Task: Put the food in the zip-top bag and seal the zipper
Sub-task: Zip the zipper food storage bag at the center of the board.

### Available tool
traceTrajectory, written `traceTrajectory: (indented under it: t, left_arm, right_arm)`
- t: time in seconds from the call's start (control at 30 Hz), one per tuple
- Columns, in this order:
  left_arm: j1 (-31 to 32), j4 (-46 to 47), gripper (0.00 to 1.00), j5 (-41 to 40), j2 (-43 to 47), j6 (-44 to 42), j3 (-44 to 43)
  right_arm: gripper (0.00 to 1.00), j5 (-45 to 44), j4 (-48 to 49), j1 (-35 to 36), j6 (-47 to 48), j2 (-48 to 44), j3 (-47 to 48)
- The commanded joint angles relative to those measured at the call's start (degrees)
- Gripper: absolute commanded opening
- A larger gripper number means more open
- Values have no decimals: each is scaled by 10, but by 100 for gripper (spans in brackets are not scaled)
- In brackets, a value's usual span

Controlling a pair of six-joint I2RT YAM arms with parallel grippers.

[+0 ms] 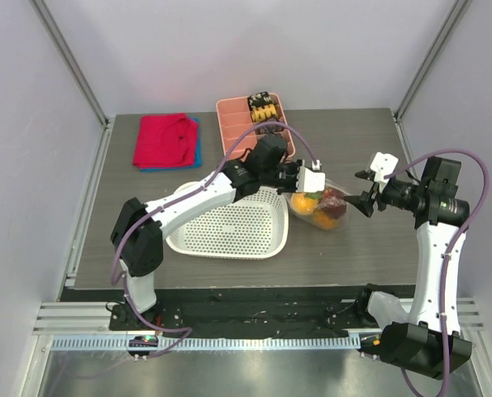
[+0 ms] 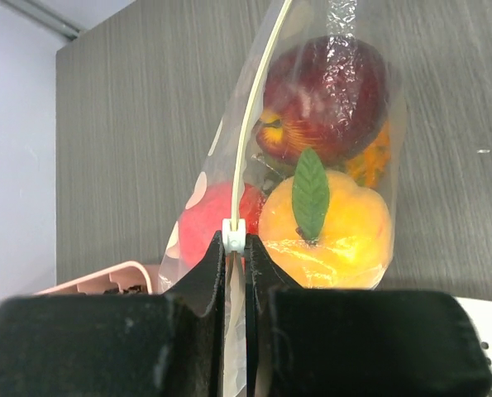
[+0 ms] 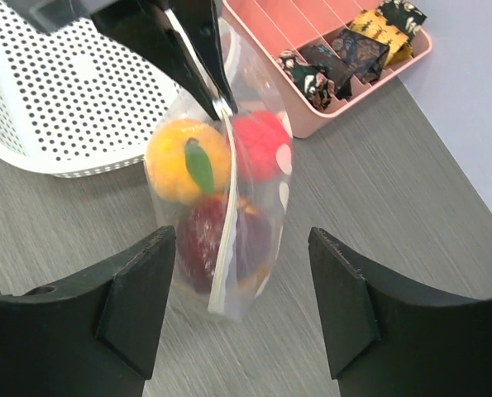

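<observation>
fruits [image 1: 328, 207] in bag [image 3: 279, 198] | bag R of basket [image 1: 229, 227] | tray [image 1: 233, 124] behind | cloth [image 1: 163, 141] far L

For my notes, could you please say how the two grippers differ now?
The left gripper is shut on the zipper; the right gripper is open, holding nothing. The left gripper touches the zip-top bag; the right gripper hangs apart from it. Both face the bag.

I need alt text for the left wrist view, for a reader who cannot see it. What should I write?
The left tool pinches the zipper of the clear zip-top bag, which rests on a grey table. Inside are an orange peach, a dark red apple and a bright red apple.
</observation>
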State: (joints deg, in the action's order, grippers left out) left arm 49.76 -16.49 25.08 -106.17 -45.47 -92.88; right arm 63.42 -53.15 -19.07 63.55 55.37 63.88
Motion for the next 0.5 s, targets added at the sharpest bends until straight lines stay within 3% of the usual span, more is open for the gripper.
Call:
traceTrajectory:
  t: [0.0, 0.27, 0.47]
  left_arm:
    - [10, 37, 0, 2, -1, -4, -29]
    - [34, 38, 0, -3, 3, -11, -39]
    - [37, 43, 0, 14, 14, -23, -23]
  right_arm:
    - [68, 17, 21, 30, -10, -2, 11]
    - [56, -66, 58, 125, -7, 14, -9]
    - [47, -121, 111, 141, -18, 28, -36]
